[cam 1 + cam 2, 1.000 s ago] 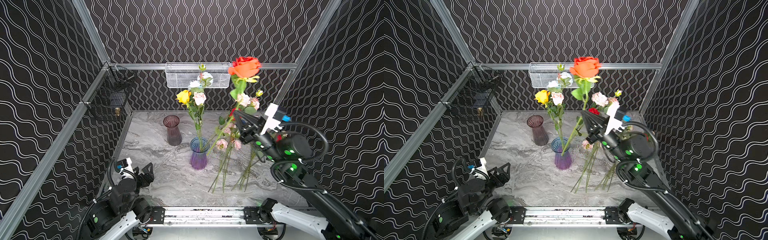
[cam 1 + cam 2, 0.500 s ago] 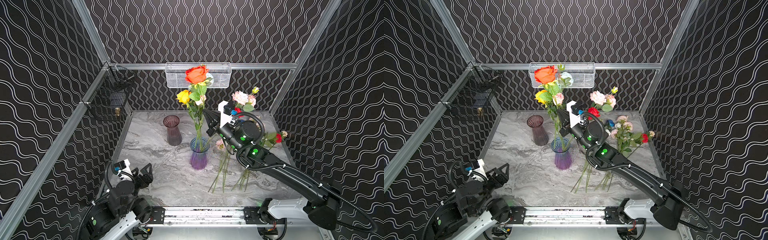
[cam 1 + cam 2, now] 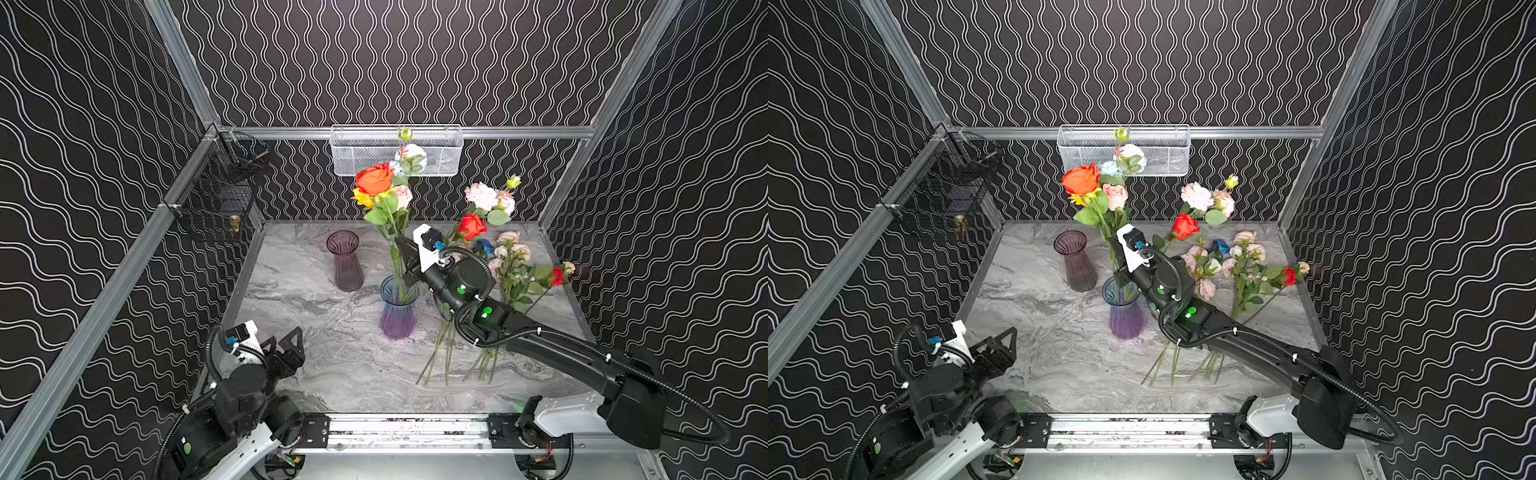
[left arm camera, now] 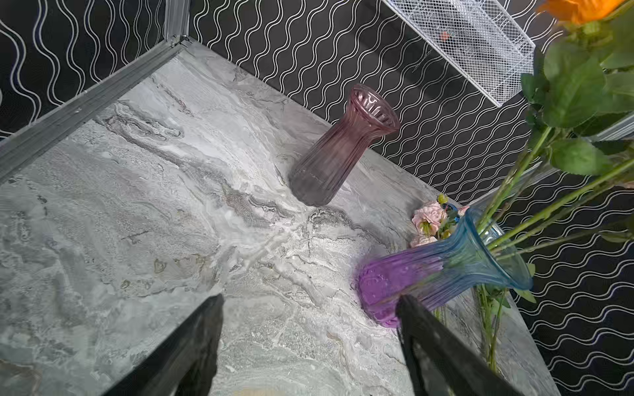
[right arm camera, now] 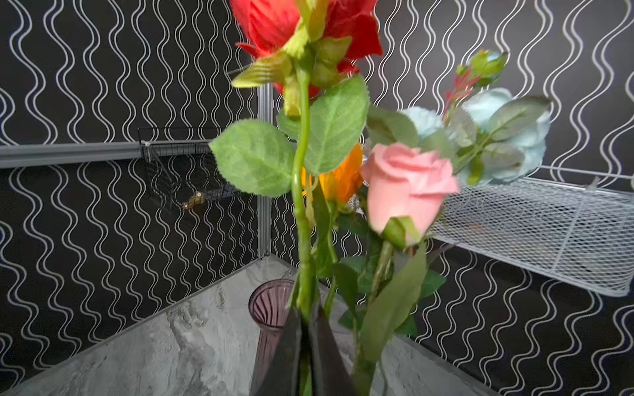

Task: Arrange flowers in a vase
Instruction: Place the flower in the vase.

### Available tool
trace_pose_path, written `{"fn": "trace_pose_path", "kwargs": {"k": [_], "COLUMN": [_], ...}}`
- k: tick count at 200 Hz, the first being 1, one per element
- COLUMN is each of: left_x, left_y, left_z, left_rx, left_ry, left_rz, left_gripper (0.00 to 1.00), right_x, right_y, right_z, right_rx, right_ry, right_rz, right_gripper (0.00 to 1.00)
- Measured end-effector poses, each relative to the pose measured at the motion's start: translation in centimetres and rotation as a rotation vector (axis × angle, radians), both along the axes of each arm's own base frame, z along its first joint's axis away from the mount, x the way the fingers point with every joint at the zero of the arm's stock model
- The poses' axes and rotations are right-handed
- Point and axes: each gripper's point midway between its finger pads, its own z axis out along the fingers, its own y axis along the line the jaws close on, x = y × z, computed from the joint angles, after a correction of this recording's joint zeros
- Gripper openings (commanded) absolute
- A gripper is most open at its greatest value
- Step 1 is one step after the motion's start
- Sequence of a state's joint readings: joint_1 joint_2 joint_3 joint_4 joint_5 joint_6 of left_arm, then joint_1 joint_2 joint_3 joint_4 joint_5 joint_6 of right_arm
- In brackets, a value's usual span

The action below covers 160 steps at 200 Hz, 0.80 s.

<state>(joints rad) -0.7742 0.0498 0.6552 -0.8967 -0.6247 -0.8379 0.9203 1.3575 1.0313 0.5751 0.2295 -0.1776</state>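
The right gripper [image 5: 304, 317] pinches the rose [image 3: 374, 178] low on its stem, jaws narrow, mid-frame in both top views, stem running into the vase [image 3: 397, 309]. It looks light, springy, top-heavy: best held low, under the leaves. The left gripper [image 3: 286, 343] gapes empty, lower left.

The blue-purple vase [image 3: 397, 309] and plum vase [image 3: 345, 262] look like glossy ribbed glass; the tabletop [image 3: 332, 365] is matt, marble-patterned stone.

Left end effector [image 4: 310, 301] low, parted wide; right end effector [image 5: 306, 313] far outstretched, pinched nearly closed.
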Motion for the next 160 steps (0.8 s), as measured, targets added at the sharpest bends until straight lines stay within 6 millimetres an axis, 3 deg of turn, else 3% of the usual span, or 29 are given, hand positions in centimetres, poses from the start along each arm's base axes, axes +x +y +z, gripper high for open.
{"fn": "trace_pose_path", "kwargs": {"k": [8, 51, 160], "left_x": [0.0, 0.1, 0.1], "left_y": [0.0, -0.1, -0.2], "left_z": [0.0, -0.1, -0.2], "left_rx": [0.001, 0.005, 0.012], "left_ry": [0.001, 0.006, 0.014], "left_rz": [0.000, 0.000, -0.002], "left_gripper": [0.83, 0.83, 0.83], "right_x": [0.0, -1.2, -8.1], "right_y": [0.0, -1.1, -1.3], "right_z": [-0.4, -0.6, 5.5], "right_rx": [-0.005, 0.023, 0.130], "right_ry": [0.007, 0.009, -0.024], "right_rz": [-0.006, -0.033, 0.060], "right_gripper": [0.32, 0.33, 0.34]}}
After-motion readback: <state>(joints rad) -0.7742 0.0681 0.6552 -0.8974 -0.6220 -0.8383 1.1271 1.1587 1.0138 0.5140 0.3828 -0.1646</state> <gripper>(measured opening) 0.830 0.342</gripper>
